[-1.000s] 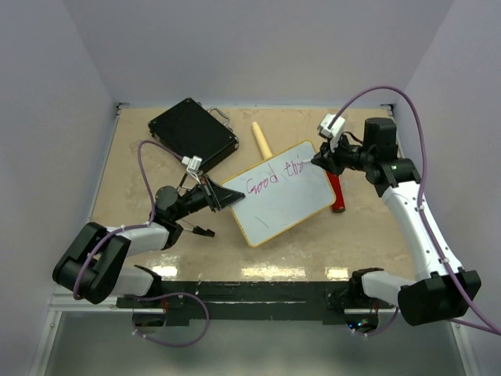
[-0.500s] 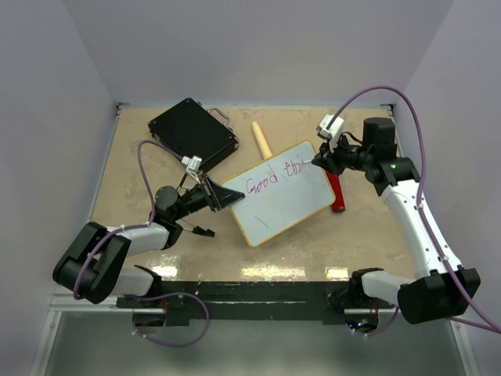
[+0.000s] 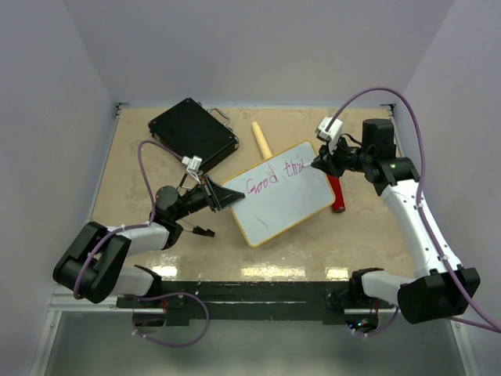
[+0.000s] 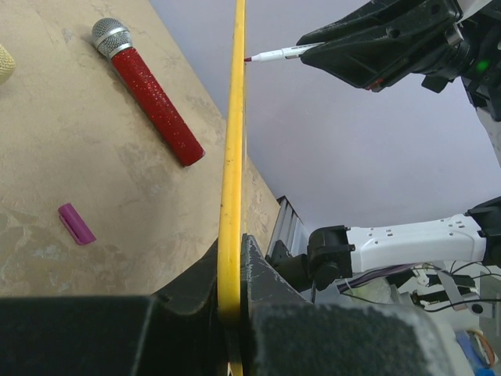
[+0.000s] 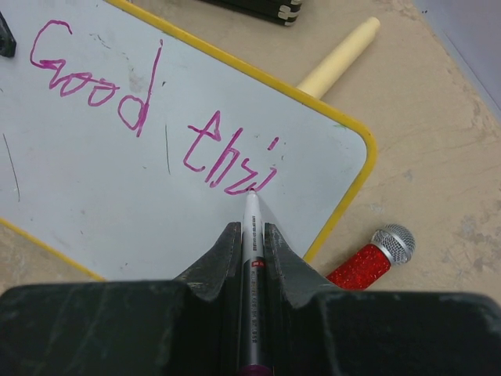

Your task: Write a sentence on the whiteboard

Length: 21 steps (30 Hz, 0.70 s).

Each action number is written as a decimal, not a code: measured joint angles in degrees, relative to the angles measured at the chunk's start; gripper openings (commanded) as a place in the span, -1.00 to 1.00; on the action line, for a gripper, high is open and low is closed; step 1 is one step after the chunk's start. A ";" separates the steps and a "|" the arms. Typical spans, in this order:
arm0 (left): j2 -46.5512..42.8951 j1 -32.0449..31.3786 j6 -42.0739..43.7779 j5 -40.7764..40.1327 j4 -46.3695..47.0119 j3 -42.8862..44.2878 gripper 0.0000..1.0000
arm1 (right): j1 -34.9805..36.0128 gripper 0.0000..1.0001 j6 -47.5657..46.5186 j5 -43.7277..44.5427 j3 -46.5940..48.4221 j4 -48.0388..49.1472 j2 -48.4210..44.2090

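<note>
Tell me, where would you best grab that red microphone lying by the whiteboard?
Probably mid-handle on the microphone, from straight above, pinching across its narrow width. It lies flat on the table, and the red handle is long and straight-sided, while the silver head is rounded and likelier to slip. Mind the edge of the whiteboard close beside it.

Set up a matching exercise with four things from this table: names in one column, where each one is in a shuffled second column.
1. whiteboard
2. marker
3. red microphone
4. black case

A. lying by the board's right edge
B. edge clamped in the left gripper
C. held by the right gripper
D. far left, ungripped

Pairs: 1-B, 2-C, 3-A, 4-D
</note>
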 measured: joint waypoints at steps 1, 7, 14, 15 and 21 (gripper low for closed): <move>0.00 0.00 -0.02 -0.02 0.00 0.00 -1.00 | 0.00 -1.00 0.37 0.02 0.02 0.28 0.09; 0.00 0.00 -0.02 -0.22 -0.04 0.00 -1.00 | 0.00 -1.00 2.78 1.20 0.83 2.99 1.09; 0.00 0.00 0.00 -0.28 -0.09 0.00 -1.00 | 0.00 -1.00 4.31 2.56 0.83 4.96 1.22; 0.00 0.00 0.00 -0.28 -0.09 0.00 -1.00 | -0.02 -1.00 4.20 2.54 0.83 4.85 1.22; 0.00 0.00 0.02 -0.22 -0.50 0.00 -1.00 | -0.02 -1.00 1.88 2.51 0.66 1.90 1.05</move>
